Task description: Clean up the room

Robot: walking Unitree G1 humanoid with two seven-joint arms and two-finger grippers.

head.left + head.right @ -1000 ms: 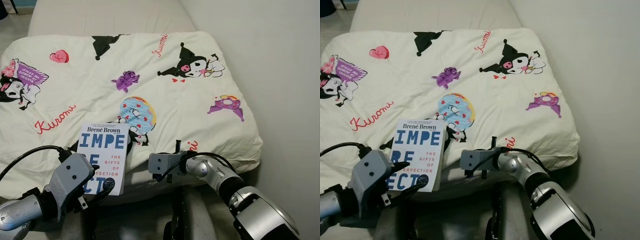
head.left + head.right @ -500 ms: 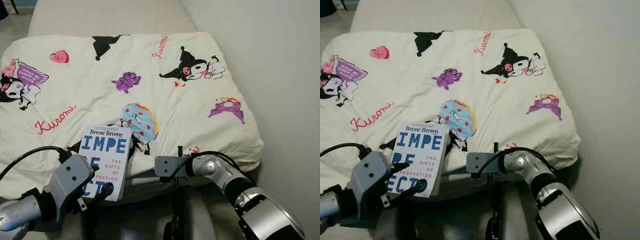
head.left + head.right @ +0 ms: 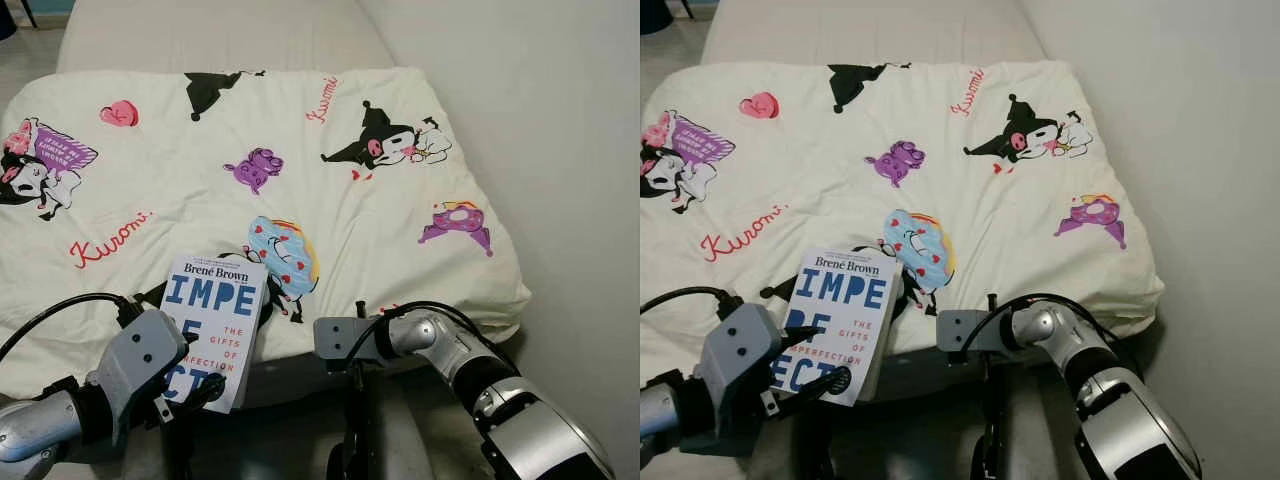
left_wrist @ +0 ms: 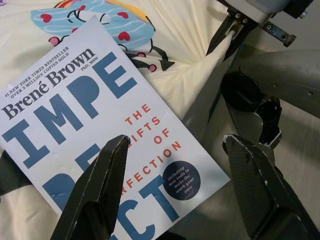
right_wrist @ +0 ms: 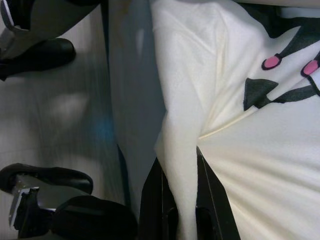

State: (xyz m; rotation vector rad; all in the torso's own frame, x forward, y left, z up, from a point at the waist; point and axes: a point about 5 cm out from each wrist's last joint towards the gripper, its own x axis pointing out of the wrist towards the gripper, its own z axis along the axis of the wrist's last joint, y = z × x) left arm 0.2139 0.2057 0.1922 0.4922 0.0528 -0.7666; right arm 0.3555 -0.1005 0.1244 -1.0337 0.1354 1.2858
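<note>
Right gripper [image 5: 177, 200] has its fingers pinched nearly together on a fold of the blanket [image 3: 300, 170] at the near edge, about 5 o'clock from the blue donut print. The fabric is bunched and creased at the pinch in the right wrist view.

Left gripper [image 4: 175, 195] hangs over the lower end of the book [image 3: 212, 325], fingers spread wide with nothing between them. One finger sits over the cover, the other beyond the book's edge toward the floor [image 5: 65, 110]. Can't tell whether a finger touches the cover.

The book lies face up on the blanket's near edge, at 7 o'clock from the donut print, with its lower end overhanging. The blanket covers the mattress [image 3: 200, 30] out to the wall [image 3: 560, 120] at 3 o'clock.

Step in hand, my read: straightening the blanket by its near edge, with the book as the stray item to clear (could be either order).

Next move needs care. A pull on that fold could shift the book, which already overhangs and may slide off. Safer to close the left fingers across the book's edge first, then lift it away before tugging the fabric.
</note>
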